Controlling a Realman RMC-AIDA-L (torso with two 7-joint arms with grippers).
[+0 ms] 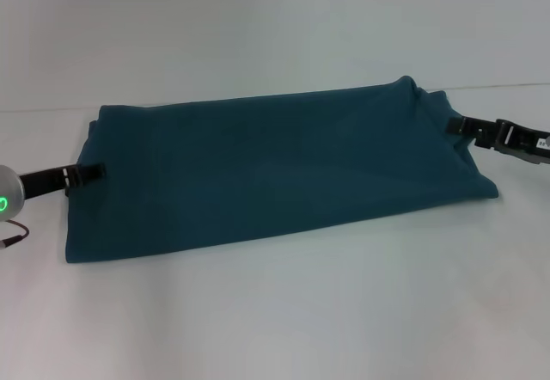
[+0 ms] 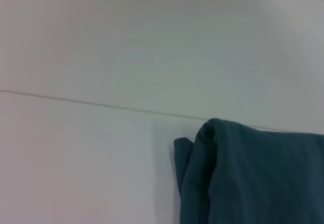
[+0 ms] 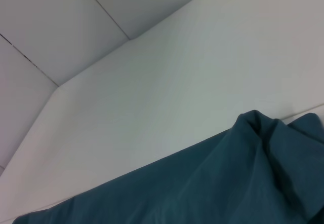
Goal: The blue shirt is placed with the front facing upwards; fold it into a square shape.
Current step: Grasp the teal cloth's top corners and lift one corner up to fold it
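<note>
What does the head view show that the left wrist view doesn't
Only the head view shows the whole blue shirt folded into a long band, with the left claw at one short end and the right claw at the other. The left wrist view shows a close bunched fold at the shirt's end. Both show teal fabric on the white table.

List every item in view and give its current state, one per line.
blue shirt: folded into a long band on the table, plain side up, no print showing, right end bunched and raised.
left gripper: at the shirt's left edge, touching the cloth.
right gripper: at the shirt's raised right end.
table: white, the shirt lying on it.
</note>
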